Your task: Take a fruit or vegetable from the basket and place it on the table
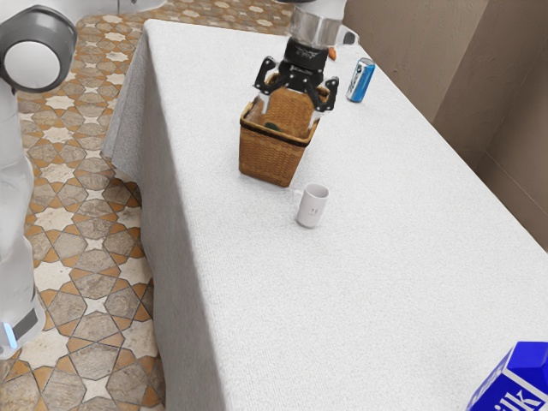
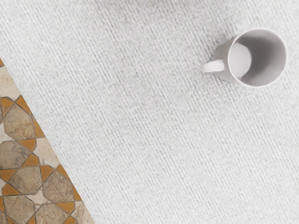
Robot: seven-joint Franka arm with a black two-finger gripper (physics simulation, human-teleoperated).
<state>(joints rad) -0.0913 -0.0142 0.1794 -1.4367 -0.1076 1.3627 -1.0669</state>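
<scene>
Exterior view: gripper [image 1: 292,110] at basket [image 1: 271,158] opening, jaws released, spread wide. Green item [image 1: 272,127] inside. 1 mug [image 1: 311,210] upright near basket.

A mosaic tile floor [image 1: 81,257] with beige stars and orange accents spreads across the exterior view's left. Brown walls [image 1: 411,51] rise at its upper right.

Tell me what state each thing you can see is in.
End effector, open.
Basket, upright, uncovered.
Green item, inside the basket.
Mug, upright, empty.
Can, upright.
Milk carton, partly in view; opened or sealed, cannot tell.
Orange item, partly hidden.
</scene>
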